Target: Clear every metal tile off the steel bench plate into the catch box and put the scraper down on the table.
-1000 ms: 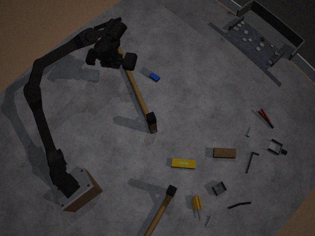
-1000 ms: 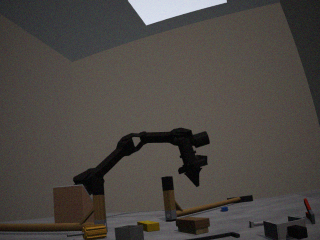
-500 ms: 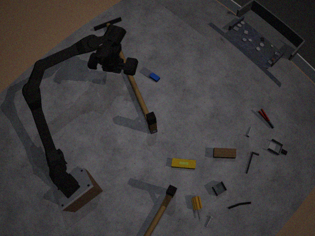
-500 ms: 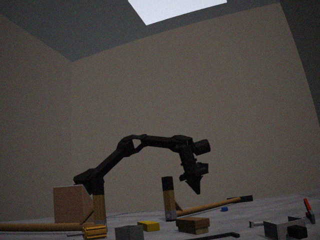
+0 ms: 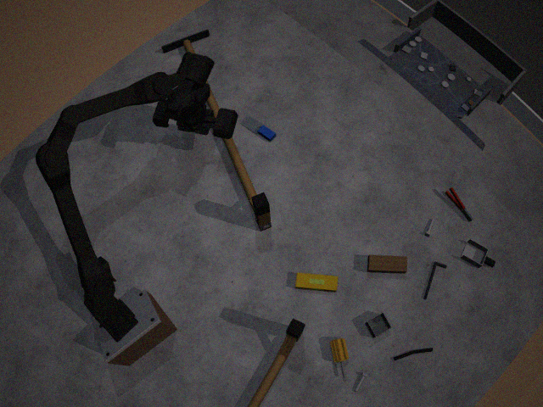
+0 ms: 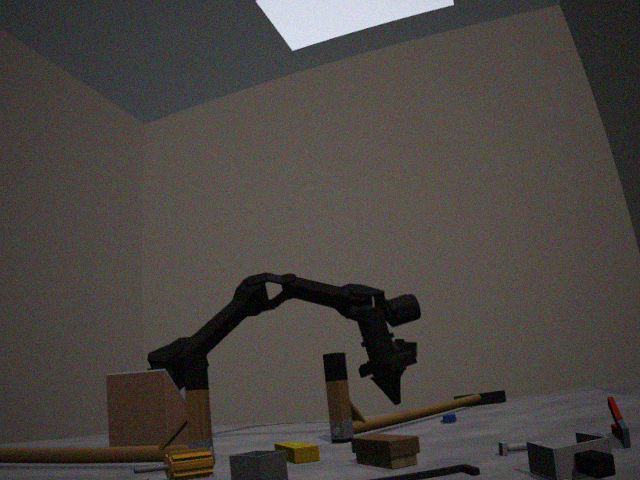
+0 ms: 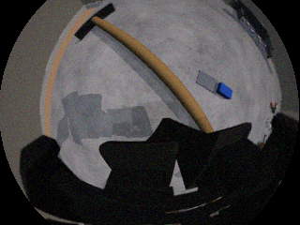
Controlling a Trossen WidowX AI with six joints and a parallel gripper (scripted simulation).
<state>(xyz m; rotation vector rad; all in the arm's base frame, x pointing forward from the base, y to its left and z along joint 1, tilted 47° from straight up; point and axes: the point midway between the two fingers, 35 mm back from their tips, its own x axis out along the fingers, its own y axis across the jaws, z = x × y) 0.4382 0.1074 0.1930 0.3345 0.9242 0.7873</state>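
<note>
Scraper (image 5: 232,151): lies flat on the table (image 5: 333,184), a long tan shaft. In the top view it runs from a dark crossbar blade (image 5: 185,41) at the far left to a dark block end (image 5: 261,209) nearer the middle.
Long axis: a diagonal, far-left to near-right in the top view; in the wrist view the shaft (image 7: 157,69) sweeps from upper left down toward the fingers.
Scraper from hand: directly beneath and just ahead. The hand (image 6: 391,388) hangs above the blade-side half of the shaft, apart from it, with a visible gap in the exterior view.
Hand state: fingers pinched together to a point, nothing between them.
Arm pose: arched up from its base block (image 5: 140,326), elbow high, wrist bent so the hand points down and slightly forward.
Likely need: the fingers would have to part and straddle the shaft across its width before dropping.
Metal tiles (image 5: 432,65): scattered on the steel bench plate (image 5: 407,72), far right, well apart from the hand.
Catch box (image 5: 478,43): at the plate's far end; contents cannot be made out.
Nearby: a small blue block (image 5: 266,132) just right of the shaft; a second wooden-handled tool (image 5: 276,365) lies nearer.
</note>
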